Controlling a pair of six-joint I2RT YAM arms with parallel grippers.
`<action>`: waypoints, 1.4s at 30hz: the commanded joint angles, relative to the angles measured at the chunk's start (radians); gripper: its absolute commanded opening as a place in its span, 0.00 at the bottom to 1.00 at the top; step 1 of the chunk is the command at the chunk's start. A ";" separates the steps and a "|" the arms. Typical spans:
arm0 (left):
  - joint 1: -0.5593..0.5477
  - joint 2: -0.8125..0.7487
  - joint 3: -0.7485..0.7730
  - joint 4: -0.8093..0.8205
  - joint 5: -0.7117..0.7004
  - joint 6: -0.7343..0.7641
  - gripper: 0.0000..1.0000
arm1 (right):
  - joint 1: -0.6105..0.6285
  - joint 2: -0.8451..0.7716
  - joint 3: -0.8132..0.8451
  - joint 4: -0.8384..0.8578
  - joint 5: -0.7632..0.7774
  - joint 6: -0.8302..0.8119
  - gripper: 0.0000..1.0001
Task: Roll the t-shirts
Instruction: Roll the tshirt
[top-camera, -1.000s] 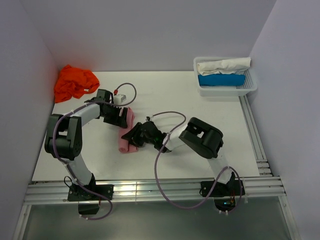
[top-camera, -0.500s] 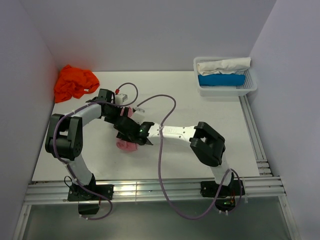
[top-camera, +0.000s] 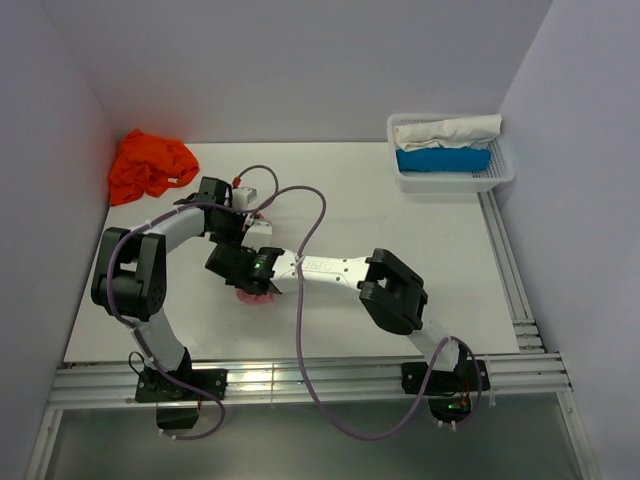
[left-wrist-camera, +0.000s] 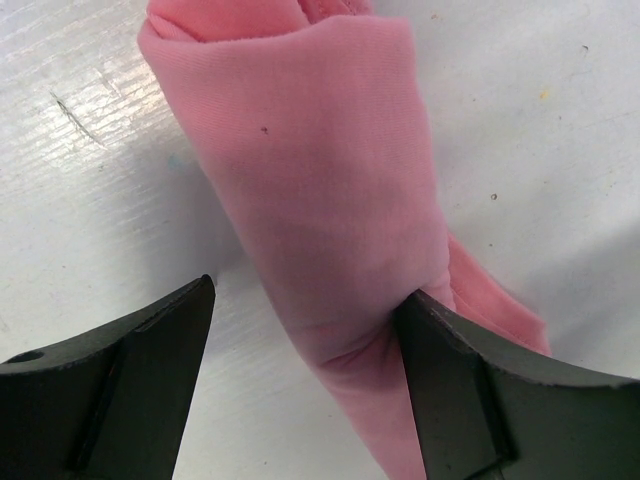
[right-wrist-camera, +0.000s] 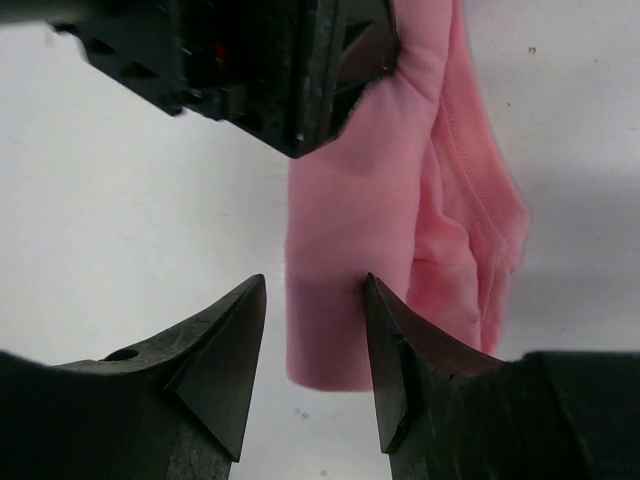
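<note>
The light pink t-shirt (left-wrist-camera: 320, 170) lies rolled into a tube on the white table. In the top view only its near end (top-camera: 252, 296) and a bit by the left wrist show. My left gripper (left-wrist-camera: 305, 330) is open and straddles the roll's far end, with the right finger (left-wrist-camera: 480, 390) against the cloth. My right gripper (right-wrist-camera: 310, 340) is open, its jaws above the roll's near end (right-wrist-camera: 340, 250), and it faces the left gripper (right-wrist-camera: 250, 60). In the top view both grippers (top-camera: 243, 228) (top-camera: 232, 268) sit over the roll. The orange t-shirt (top-camera: 150, 165) lies crumpled at the far left.
A white lattice basket (top-camera: 500, 178) at the far right holds a white cloth (top-camera: 445, 131) and a blue cloth (top-camera: 442, 159). Purple cables (top-camera: 300, 230) loop over the table between the arms. Walls close in the left, back and right sides.
My right arm has stretched left across the table, and its gripper moved from the roll's right side to above its near end. The left gripper has barely moved. The roll is now mostly covered.
</note>
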 joint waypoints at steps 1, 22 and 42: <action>-0.009 0.014 0.020 0.024 -0.073 0.007 0.79 | 0.002 0.041 0.056 -0.030 0.039 -0.033 0.52; -0.007 0.013 0.136 -0.094 0.080 0.004 0.84 | -0.023 0.128 0.027 -0.081 -0.076 0.008 0.40; 0.060 -0.055 0.115 -0.085 0.059 0.033 0.75 | -0.122 -0.073 -0.441 0.489 -0.357 0.045 0.32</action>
